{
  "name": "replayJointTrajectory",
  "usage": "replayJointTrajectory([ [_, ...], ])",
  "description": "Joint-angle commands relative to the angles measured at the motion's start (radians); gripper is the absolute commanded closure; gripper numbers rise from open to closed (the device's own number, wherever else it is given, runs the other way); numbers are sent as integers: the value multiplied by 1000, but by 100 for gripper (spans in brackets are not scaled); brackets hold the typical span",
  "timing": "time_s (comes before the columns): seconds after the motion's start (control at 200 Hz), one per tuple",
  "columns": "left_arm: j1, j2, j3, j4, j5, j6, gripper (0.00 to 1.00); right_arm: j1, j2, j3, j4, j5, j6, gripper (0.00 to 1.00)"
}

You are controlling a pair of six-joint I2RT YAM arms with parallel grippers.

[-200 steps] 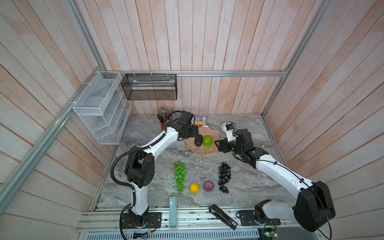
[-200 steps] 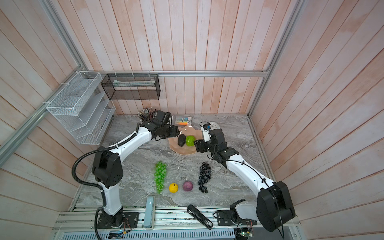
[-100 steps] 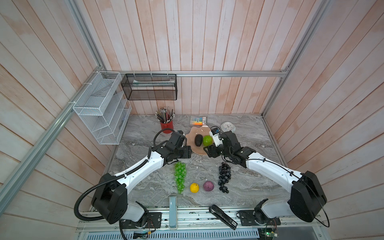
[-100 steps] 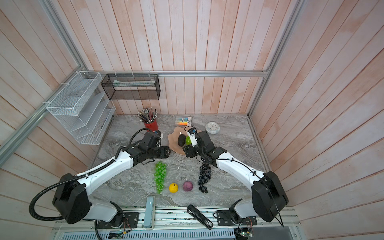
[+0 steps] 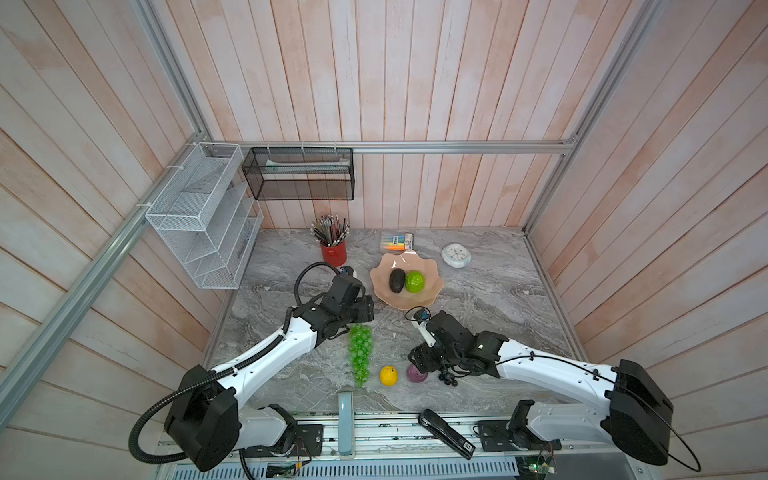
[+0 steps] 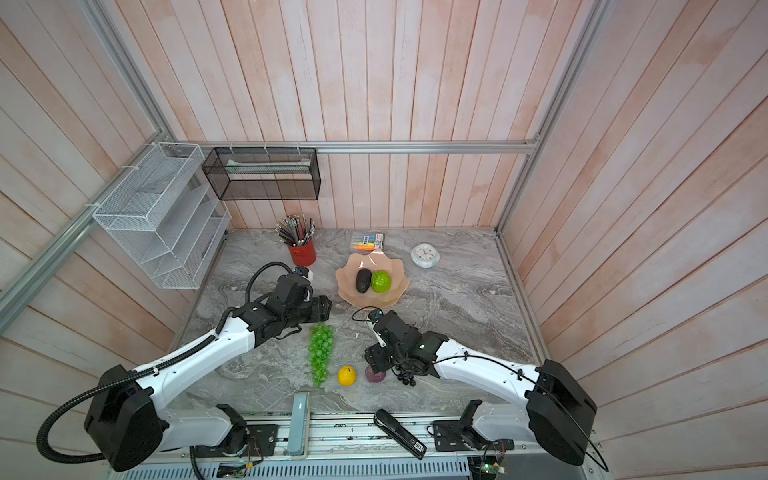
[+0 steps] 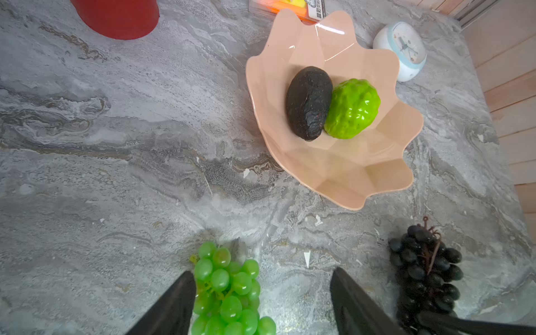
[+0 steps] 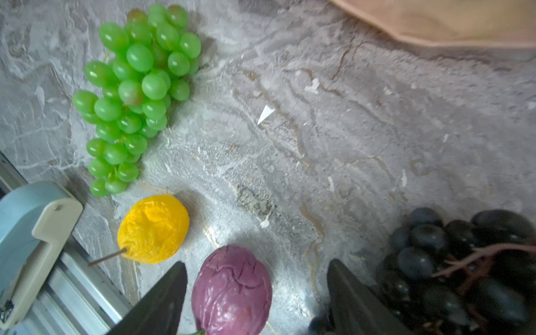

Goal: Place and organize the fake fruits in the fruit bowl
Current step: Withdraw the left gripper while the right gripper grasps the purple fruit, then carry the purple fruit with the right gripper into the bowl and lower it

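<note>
The peach fruit bowl [image 5: 432,286] [image 7: 348,174] holds a dark avocado [image 5: 397,280] and a bumpy lime-green ball [image 5: 414,281]. On the table lie a green grape bunch [image 5: 360,353], a yellow ball [image 5: 388,375], a purple ball [image 5: 417,373] and black grapes [image 5: 448,378], which are mostly under the right arm. My left gripper [image 7: 261,290] is open over the green bunch's [image 7: 229,293] bowl-side end, with the grapes close to one finger. My right gripper [image 8: 256,278] is open, above the purple ball [image 8: 232,290], with the black grapes [image 8: 464,269] beside it.
A red pencil cup [image 5: 333,252], a highlighter pack [image 5: 397,241] and a white clock [image 5: 456,255] stand behind the bowl. A black stapler [image 5: 446,432] and a pale blue tool [image 5: 345,419] lie at the front rail. Wire racks hang on the left and back walls.
Both arms have pulled back from the bowl toward the front. The left gripper now sits over the green grapes and the right over the purple ball. The fruits have not moved.
</note>
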Motion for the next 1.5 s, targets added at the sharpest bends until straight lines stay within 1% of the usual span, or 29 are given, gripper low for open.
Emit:
replayJointTrajectory([
  [0.0,9,30,2,15,-21,-30,24,15,36,4,-23,-20,20,22],
  [0.14,27,23,-13,30,-23,-36,24,45,75,1,-21,-18,1,20],
  [0.325,83,20,-39,49,41,-56,24,76,141,32,-57,7,-6,20],
  [0.48,86,12,-46,56,43,-59,24,122,165,34,-66,40,-1,20],
  [0.705,86,18,-42,55,49,-65,24,127,195,49,-73,114,11,23],
  [0.81,87,21,-41,55,47,-65,24,126,211,54,-66,127,6,28],
  [0.98,88,32,-22,38,42,-55,24,127,213,54,-50,90,-5,46],
  [1.04,88,32,-22,37,40,-53,24,124,201,53,-53,79,-9,50],
  [1.1,88,32,-21,38,38,-53,24,110,183,50,-53,56,-14,55],
  [1.17,88,30,-22,36,35,-49,24,74,156,59,-64,11,-19,59],
  [1.26,89,22,-16,22,9,-35,24,4,122,112,-105,-38,-48,59],
  [1.36,92,2,-12,10,-8,-28,24,-98,96,200,-146,-90,-77,59],
  [1.495,92,-22,-15,1,-1,-27,24,-224,99,308,-126,-95,-147,59],
])
